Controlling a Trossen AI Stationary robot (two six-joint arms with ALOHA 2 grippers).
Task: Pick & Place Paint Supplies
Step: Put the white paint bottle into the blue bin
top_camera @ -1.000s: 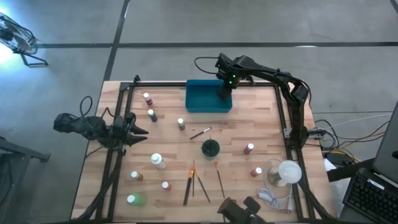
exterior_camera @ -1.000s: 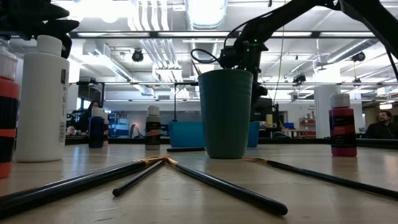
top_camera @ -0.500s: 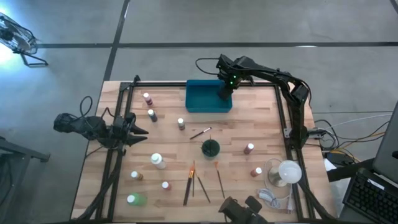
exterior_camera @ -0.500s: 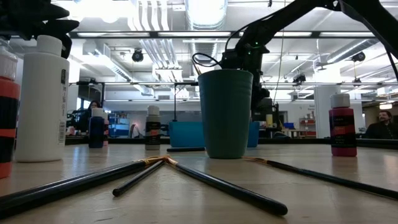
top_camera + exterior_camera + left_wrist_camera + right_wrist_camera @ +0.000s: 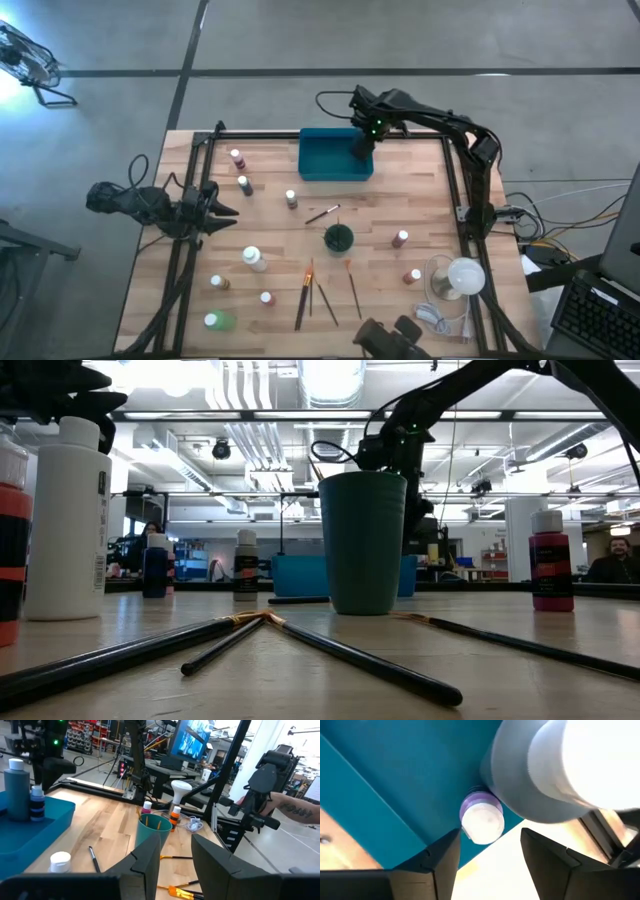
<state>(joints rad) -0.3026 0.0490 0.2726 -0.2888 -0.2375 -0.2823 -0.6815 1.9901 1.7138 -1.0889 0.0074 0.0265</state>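
The right tool (image 5: 362, 148) hung over the right end of the teal tray (image 5: 325, 158), which lay at the far edge of the desk (image 5: 400, 205). In the right wrist view its 2 dark fingers (image 5: 440, 860) stood apart with nothing between them; below them, inside the tray, were a small bottle with a purple neck and white cap (image 5: 481, 818) and, touching it, a taller grey bottle (image 5: 540, 775). The left wrist view showed those same 2 bottles upright in the tray, the taller one (image 5: 16, 790) beside the small one (image 5: 36, 802).

The left tool (image 5: 222, 211) waited at the left edge of the desk, well apart from the tray, its fingers (image 5: 147, 862) parted a little and holding nothing.

The dark green cup (image 5: 338, 238) stood in front of the tray, near the middle of the desk. Between cup and tray lay 1 thin paintbrush (image 5: 322, 214). On the near side of the cup lay several more brushes (image 5: 305, 292), 1 of them (image 5: 353, 288) apart to the right. A maroon bottle (image 5: 400, 239) stood right of the cup. Left of the tray stood 3 small white-capped bottles (image 5: 244, 184), and a larger white bottle (image 5: 253, 258) stood left of the cup
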